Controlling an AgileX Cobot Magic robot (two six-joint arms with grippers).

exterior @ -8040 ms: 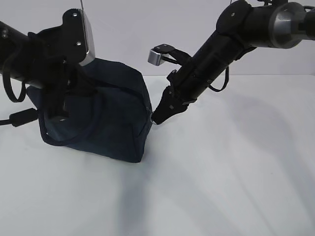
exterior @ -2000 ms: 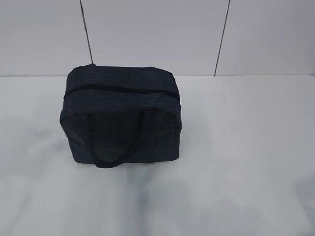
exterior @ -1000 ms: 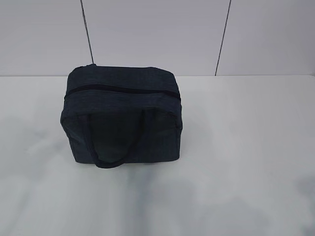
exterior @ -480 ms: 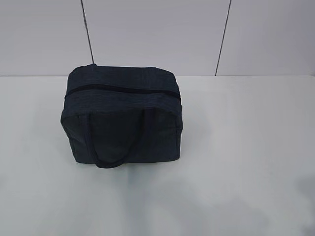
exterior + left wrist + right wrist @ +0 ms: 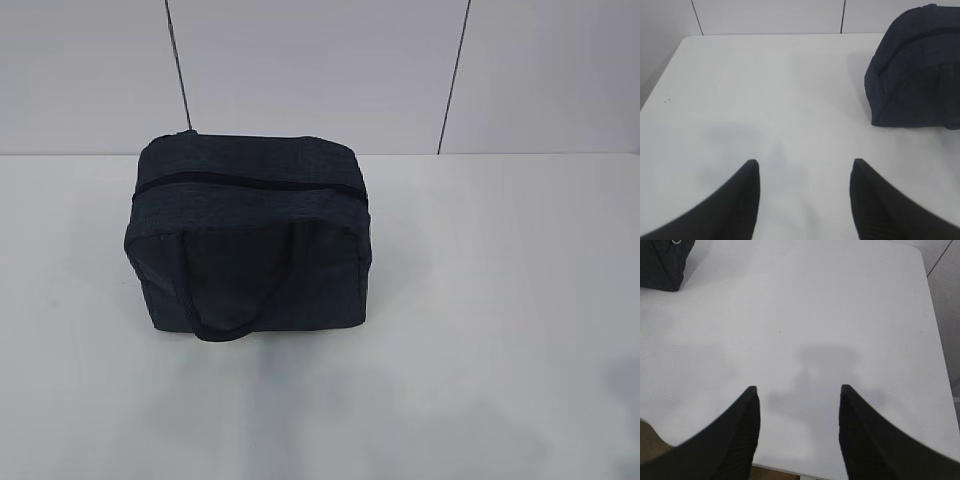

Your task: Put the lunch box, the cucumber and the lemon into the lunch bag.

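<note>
1. Both arms have gone from the exterior view since the earliest frame, where they crowded the bag (image 5: 250, 235); over the last two seconds the bag has not shifted. We now see the bag alone on the table (image 5: 480, 330), standing upright left of centre, its zipper (image 5: 250, 184) run shut across the top and one strap handle (image 5: 235, 290) hanging down the near face.

2. We judge the bag soft and light: dark fabric that sags at the corners, so it will give under a pinch rather than resist. With something inside it would carry more weight low down. The strap handle looks the surest hold for lifting; the metal ring (image 5: 676, 241) at the zipper's end, glimpsed in the right wrist view, would serve for pulling it open.

3. We cannot see the lunch box, cucumber or lemon anywhere; we take it they lie inside the closed bag, though nothing shows this.

4. Our left claw (image 5: 805, 167) hangs over bare table, the bag up and to its right, well apart. Its jaws stand partly apart, holding and touching nothing.

5. Our right claw (image 5: 799, 390) is parted about halfway and empty, over bare table with only the bag's corner at the top left.
</note>
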